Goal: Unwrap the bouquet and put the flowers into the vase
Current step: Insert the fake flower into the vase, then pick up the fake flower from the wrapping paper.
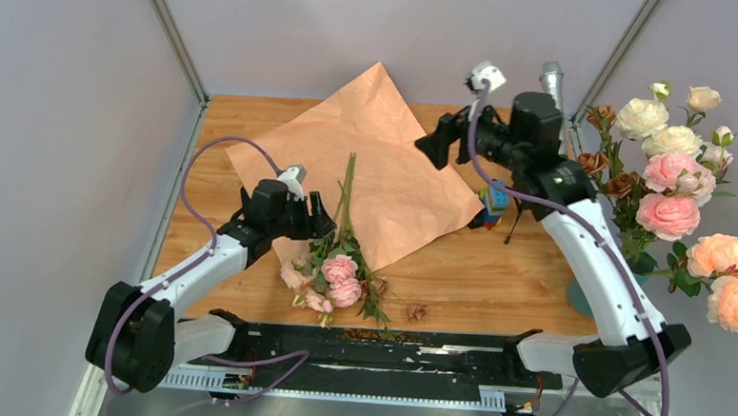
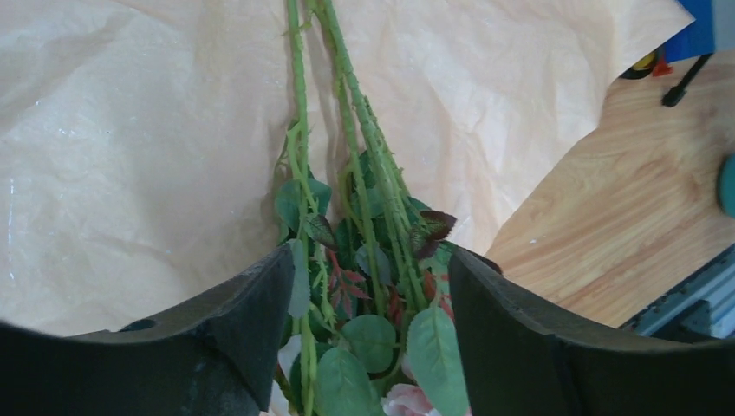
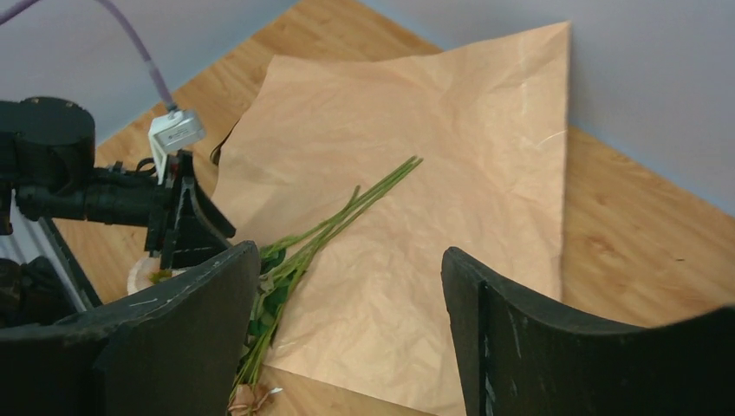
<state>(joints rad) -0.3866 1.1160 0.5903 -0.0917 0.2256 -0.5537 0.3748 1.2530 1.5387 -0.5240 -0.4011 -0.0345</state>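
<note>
The bouquet lies unwrapped: its tan kraft paper (image 1: 396,162) (image 2: 130,130) (image 3: 451,173) is spread flat on the wooden table. The flowers (image 1: 340,264) (image 2: 381,191) (image 3: 347,212) lie on the paper's near-left edge, stems pointing away and pink blooms toward me. My left gripper (image 1: 322,215) (image 2: 368,256) is open low over them, its fingers either side of the leafy stems, not clamped. My right gripper (image 1: 428,146) (image 3: 347,251) hangs open and empty above the paper's right part. The teal vase (image 1: 577,297) (image 2: 726,184) stands at the right, mostly hidden behind my right arm.
A large bunch of peach, pink and cream roses (image 1: 671,186) fills the right side. A silver microphone (image 1: 551,79) stands behind the right arm, with a small coloured object (image 1: 494,200) at the paper's right corner. A dried bit (image 1: 416,312) lies near the front rail (image 1: 367,346).
</note>
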